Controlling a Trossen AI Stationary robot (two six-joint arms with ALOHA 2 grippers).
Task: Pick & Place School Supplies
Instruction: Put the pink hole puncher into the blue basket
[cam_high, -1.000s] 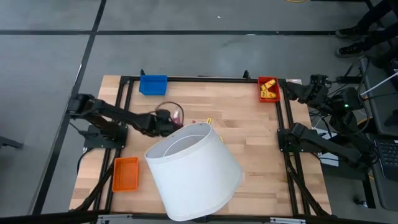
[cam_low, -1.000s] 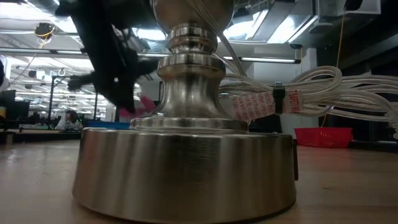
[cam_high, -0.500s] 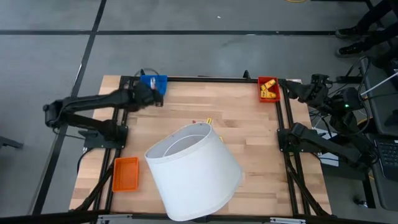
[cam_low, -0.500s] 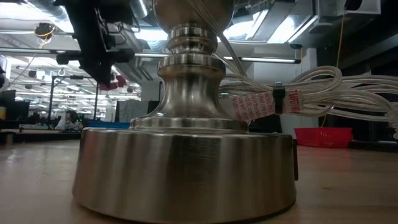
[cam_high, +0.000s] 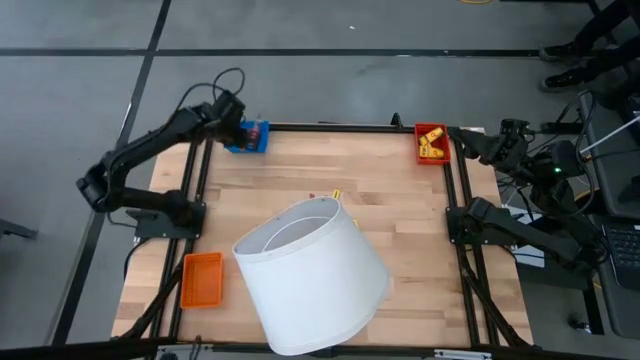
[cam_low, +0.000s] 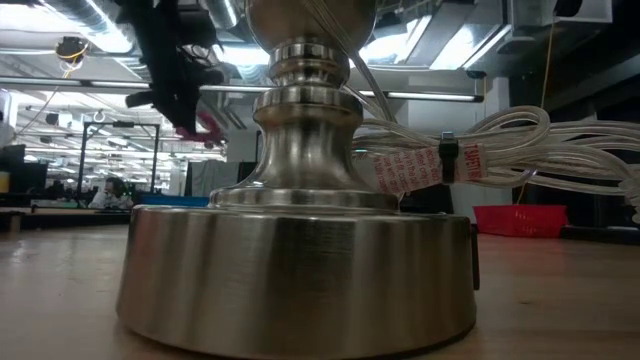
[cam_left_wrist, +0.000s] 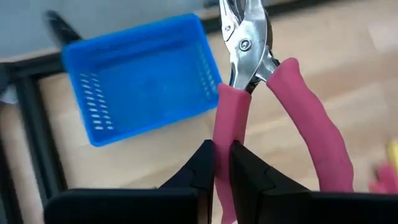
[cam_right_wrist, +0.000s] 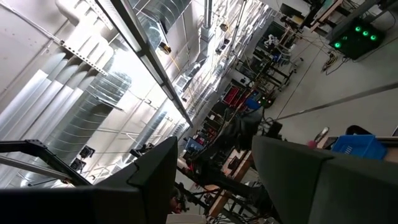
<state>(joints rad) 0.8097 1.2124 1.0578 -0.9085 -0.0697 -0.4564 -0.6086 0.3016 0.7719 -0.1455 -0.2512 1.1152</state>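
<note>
My left gripper (cam_left_wrist: 222, 149) hangs at the table's far left corner (cam_high: 252, 133), above the blue tray (cam_left_wrist: 146, 78), and is shut on a pink-handled, scissor-like tool (cam_left_wrist: 305, 124) with a metal head (cam_left_wrist: 247, 40). In the low view the tool (cam_low: 207, 125) shows high up, left of the lamp stem. A small yellow piece (cam_high: 337, 193) and a tiny pink bit (cam_high: 313, 196) lie on the wood by the lampshade's far rim. Several yellow pieces (cam_high: 430, 146) lie in the red tray (cam_high: 432, 128). My right gripper (cam_right_wrist: 214, 186) stands part open high over the table's far right corner, aimed into the room. My left gripper pinches one of the tool's two pink handles (cam_left_wrist: 224, 121) between its two fingers, which slant down and lie along the handle. The other handle (cam_left_wrist: 311, 143) stands free beside it. The tool is lifted clear, its metal head pointing away from the gripper, beside the blue tray.
A large white lampshade (cam_high: 312, 275) sits up on the standing lamp, over the table's middle and near part. The lamp's metal base (cam_low: 300, 270) and its bundled cord (cam_low: 480, 150) fill the low view. An orange tray (cam_high: 202, 278) sits near the front left.
My left gripper has swung from beside the lampshade's far left rim to the table's far left corner, rising and turning as it went. It has stayed shut on the pink-handled tool, which has travelled with it, clear of the table, to above the blue tray.
</note>
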